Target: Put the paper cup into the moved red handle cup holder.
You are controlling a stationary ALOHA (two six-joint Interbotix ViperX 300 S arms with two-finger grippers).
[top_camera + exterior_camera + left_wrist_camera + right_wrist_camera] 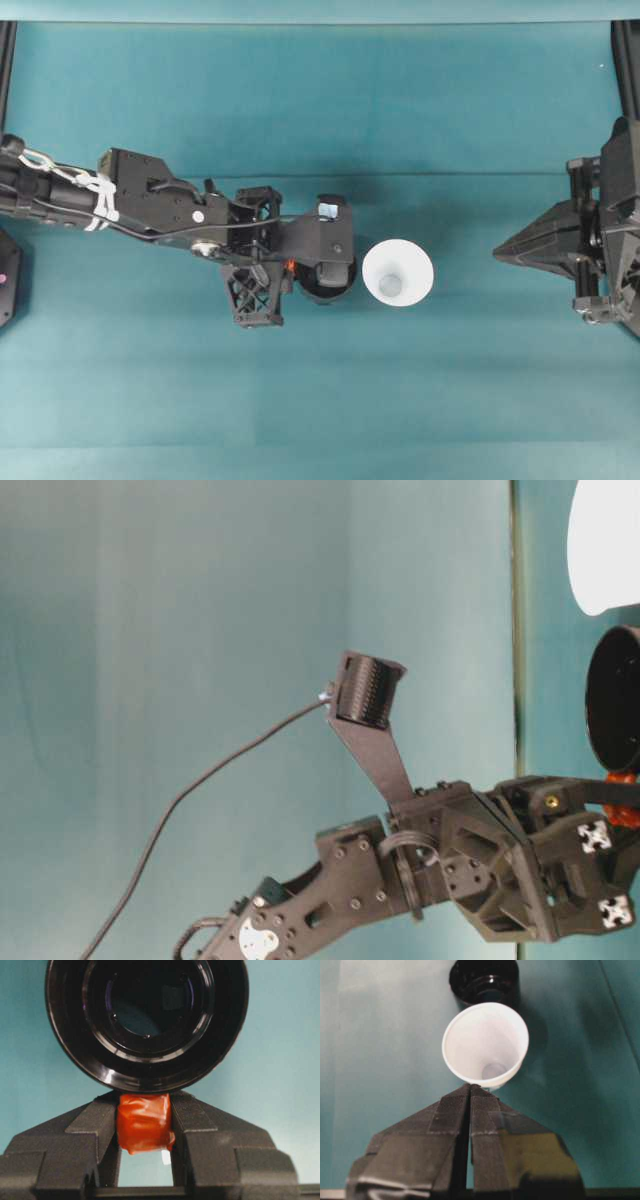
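The red handle cup holder [330, 285], glossy black and round, stands mid-table, partly under the left arm's camera bracket. Its orange-red handle [144, 1122] is pinched between the fingers [97, 1125] of my left gripper [145, 1110], which is shut on it. The holder's open mouth [147, 1020] faces the left wrist camera. The white paper cup [398, 272] stands upright, mouth up, just right of the holder with a narrow gap. My right gripper [498, 255] is shut and holds nothing, a good way right of the cup. In its wrist view the tips [470, 1089] point at the cup [485, 1042], with the holder [484, 980] behind.
A teal cloth [320, 400] covers the table. Black frame posts [625, 60] stand at the far corners. A dark object [6, 275] sits at the left edge. The left arm [150, 200] stretches in from the left.
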